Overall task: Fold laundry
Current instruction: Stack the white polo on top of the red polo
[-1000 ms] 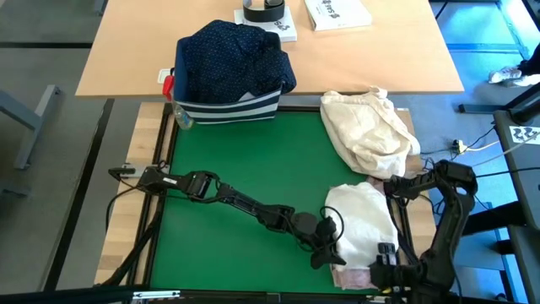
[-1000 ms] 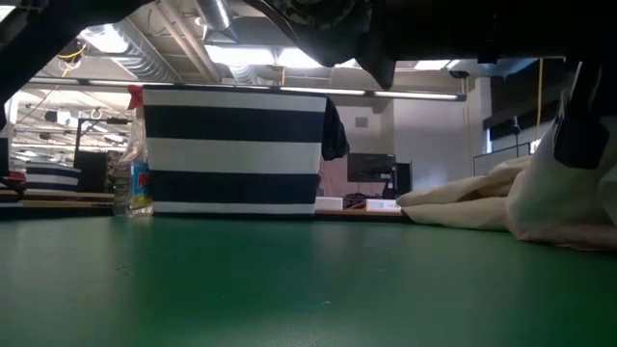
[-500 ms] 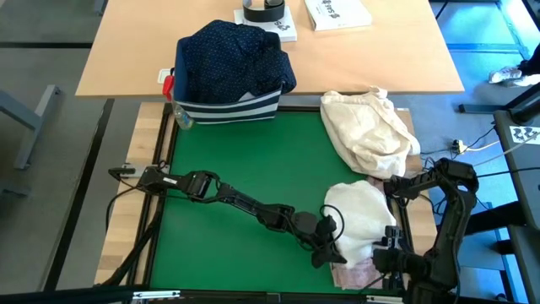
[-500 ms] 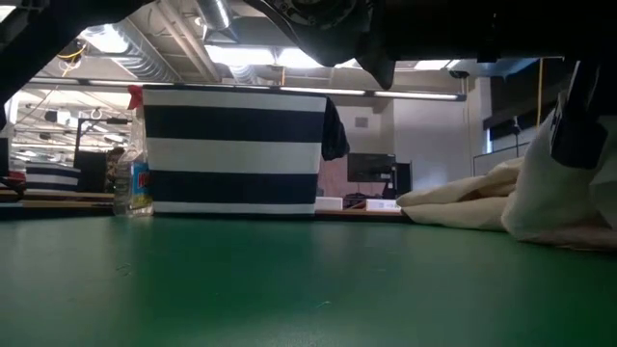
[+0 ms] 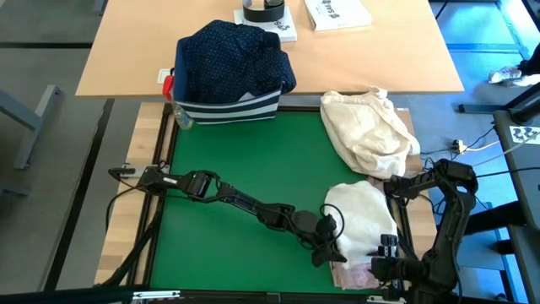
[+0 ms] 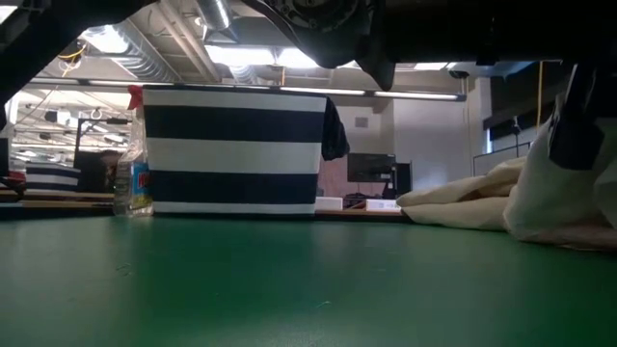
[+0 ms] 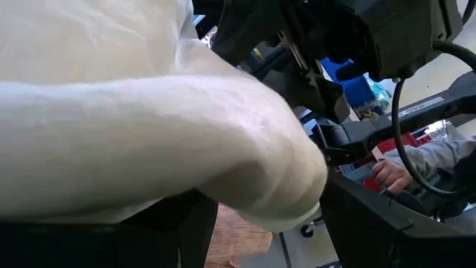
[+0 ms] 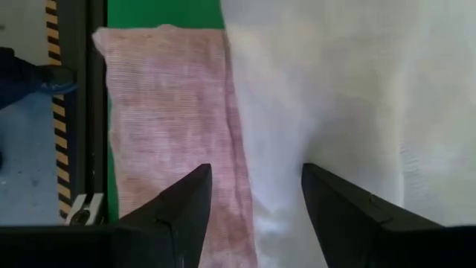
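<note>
Both arms sit at the lower right of the high view, on the stacked laundry. The white shirt (image 5: pixel 361 221) lies on top of the pink top (image 5: pixel 354 274), whose edge pokes out at the bottom, right by the mat's near edge.

The left gripper (image 5: pixel 327 253) is at the white shirt's left edge. In its wrist view a thick fold of white cloth sits across the fingers, so the jaws look spread wide around that bundle, though I can't confirm a firm grip.

The right gripper (image 8: pixel 253 212) hangs over the seam where white shirt meets pink top. Its jaws are apart with nothing between them, and cloth shows through the gap.

The rest of the laundry is up top: the dotted navy shirt (image 5: pixel 232 52) is heaped in the striped bin (image 5: pixel 228 108) at upper left, and the beige cloth bundle (image 5: pixel 369 127) is at right centre, apart from the stack. Jeans not visible.

Risks from here:
- If the right gripper closes on the seam, it may pinch both layers, so the pink top drags along with the shirt.
- The left holds a thick wad, so it could slip out mid-lift or pull the shirt into a lump instead of a flat fold.
- The stack is at the mat edge, so a pull toward the bottom of the frame could drop cloth off the table.
- The grippers are close together, so there's a collision risk if both move inward.
</note>
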